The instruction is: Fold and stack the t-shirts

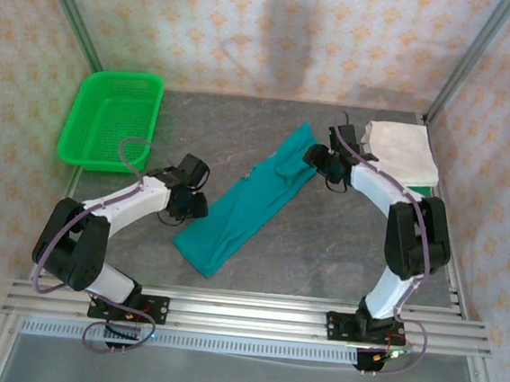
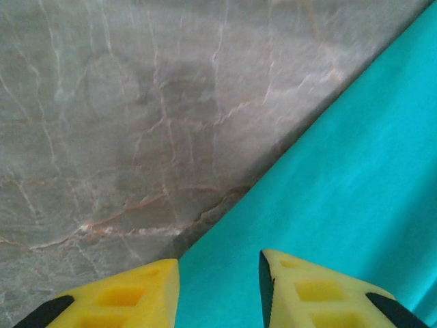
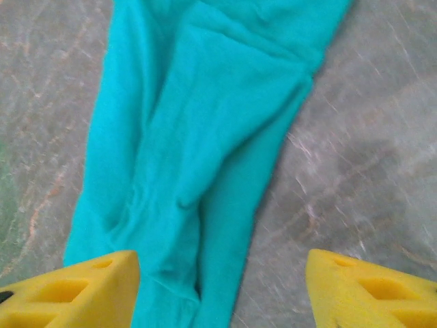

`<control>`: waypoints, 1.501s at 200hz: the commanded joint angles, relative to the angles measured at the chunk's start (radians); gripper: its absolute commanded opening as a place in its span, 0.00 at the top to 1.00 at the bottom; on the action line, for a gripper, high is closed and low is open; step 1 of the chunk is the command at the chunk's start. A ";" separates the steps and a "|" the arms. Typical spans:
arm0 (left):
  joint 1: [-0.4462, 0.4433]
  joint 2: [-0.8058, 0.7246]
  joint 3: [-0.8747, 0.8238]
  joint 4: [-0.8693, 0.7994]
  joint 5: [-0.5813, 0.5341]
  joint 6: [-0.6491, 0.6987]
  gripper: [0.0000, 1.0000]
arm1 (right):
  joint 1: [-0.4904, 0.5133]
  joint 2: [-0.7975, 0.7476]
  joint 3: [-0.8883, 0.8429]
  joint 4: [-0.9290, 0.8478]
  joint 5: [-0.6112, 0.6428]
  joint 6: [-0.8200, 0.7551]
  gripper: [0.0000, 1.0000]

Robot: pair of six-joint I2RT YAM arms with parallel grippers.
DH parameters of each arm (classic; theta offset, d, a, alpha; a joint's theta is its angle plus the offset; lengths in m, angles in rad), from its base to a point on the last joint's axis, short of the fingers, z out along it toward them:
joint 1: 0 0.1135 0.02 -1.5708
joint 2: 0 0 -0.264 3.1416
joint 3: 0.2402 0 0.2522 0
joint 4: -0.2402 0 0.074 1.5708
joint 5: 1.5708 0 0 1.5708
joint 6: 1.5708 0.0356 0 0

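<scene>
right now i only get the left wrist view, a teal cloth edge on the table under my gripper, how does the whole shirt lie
Observer: The teal t-shirt is folded into a long narrow strip that runs diagonally from near left to far right.
Operator: where's the other arm
Observer: The right gripper is at the strip's far end, partly open over the cloth.
Operator: and the stack
Observer: Folded white t-shirts lie in the far right corner, just beyond that gripper.
</scene>
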 commanded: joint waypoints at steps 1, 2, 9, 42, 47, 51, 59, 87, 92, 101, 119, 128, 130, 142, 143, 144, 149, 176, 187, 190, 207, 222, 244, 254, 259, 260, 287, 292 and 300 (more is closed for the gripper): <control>0.000 -0.012 -0.040 -0.043 0.008 0.044 0.65 | 0.006 -0.044 -0.050 0.051 0.021 0.056 0.35; 0.000 -0.013 -0.042 -0.042 0.009 0.044 0.66 | 0.006 -0.044 -0.050 0.051 0.021 0.056 0.35; 0.000 -0.020 -0.055 -0.038 0.017 0.041 0.66 | 0.004 -0.045 -0.056 0.045 0.023 0.055 0.35; -0.001 -0.026 -0.105 -0.033 0.030 0.011 0.73 | 0.004 0.010 -0.019 0.032 0.030 0.052 0.36; -0.003 -0.027 -0.113 -0.030 0.032 0.011 0.76 | 0.004 0.028 -0.004 0.025 0.029 0.052 0.38; -0.003 -0.028 -0.119 -0.029 0.035 0.012 0.77 | 0.003 0.043 0.013 0.021 0.028 0.051 0.39; -0.004 -0.033 -0.129 -0.028 0.038 -0.017 0.80 | 0.001 0.075 0.045 0.011 0.026 0.049 0.43; -0.025 -0.055 -0.155 -0.024 0.045 -0.045 0.93 | -0.005 0.193 0.159 -0.010 0.029 0.052 0.60; -0.031 -0.058 -0.158 -0.025 0.047 -0.050 0.94 | -0.004 0.214 0.181 -0.014 0.026 0.055 0.62; -0.046 -0.060 -0.162 -0.028 0.046 -0.059 0.95 | -0.004 0.253 0.215 -0.017 0.016 0.056 0.64; -0.083 -0.061 -0.170 -0.026 0.045 -0.086 0.97 | -0.004 0.320 0.278 -0.020 -0.032 0.063 0.68; -0.107 -0.061 -0.174 -0.022 0.044 -0.102 0.97 | -0.005 0.354 0.306 -0.026 -0.060 0.067 0.69; -0.111 -0.061 -0.176 -0.022 0.045 -0.106 0.97 | -0.005 0.361 0.311 -0.027 -0.065 0.069 0.70; -0.139 -0.061 -0.179 -0.018 0.045 -0.128 0.98 | -0.005 0.398 0.337 -0.028 -0.084 0.072 0.74; -0.141 -0.062 -0.179 -0.018 0.045 -0.130 0.98 | -0.004 0.401 0.339 -0.028 -0.084 0.072 0.75; -0.143 -0.062 -0.181 -0.018 0.045 -0.132 0.98 | -0.004 0.403 0.341 -0.028 -0.085 0.072 0.75; -0.154 -0.064 -0.182 -0.015 0.046 -0.142 0.98 | -0.005 0.420 0.353 -0.030 -0.087 0.070 0.78; -0.204 -0.072 -0.192 0.012 0.066 -0.184 0.98 | -0.005 0.533 0.487 -0.101 -0.109 0.006 0.84; -0.225 -0.069 -0.194 0.027 0.076 -0.197 0.98 | -0.004 0.586 0.563 -0.137 -0.116 -0.016 0.84; -0.231 -0.067 -0.194 0.032 0.078 -0.200 0.98 | -0.005 0.600 0.584 -0.145 -0.120 -0.021 0.84; -0.262 -0.046 -0.186 0.082 0.094 -0.226 0.99 | -0.003 0.683 0.711 -0.198 -0.146 -0.037 0.84; -0.289 -0.021 -0.173 0.125 0.116 -0.251 1.00 | 0.003 0.751 0.823 -0.245 -0.157 -0.044 0.84; -0.331 0.002 -0.158 0.174 0.138 -0.280 1.00 | 0.016 0.838 0.983 -0.307 -0.154 -0.059 0.82; -0.343 0.009 -0.154 0.190 0.142 -0.291 1.00 | 0.019 0.867 1.051 -0.336 -0.149 -0.064 0.78; -0.347 0.011 -0.153 0.197 0.142 -0.298 0.99 | 0.020 0.876 1.080 -0.351 -0.144 -0.066 0.77; -0.348 0.011 -0.153 0.198 0.142 -0.299 1.00 | 0.019 0.877 1.085 -0.353 -0.143 -0.067 0.77; -0.350 -0.007 -0.161 0.202 0.113 -0.324 0.98 | 0.020 0.840 1.151 -0.396 -0.108 -0.109 0.66; -0.350 -0.014 -0.163 0.200 0.106 -0.327 0.98 | 0.019 0.824 1.149 -0.403 -0.091 -0.120 0.63; -0.350 -0.026 -0.169 0.200 0.096 -0.331 0.97 | 0.020 0.790 1.138 -0.405 -0.072 -0.136 0.58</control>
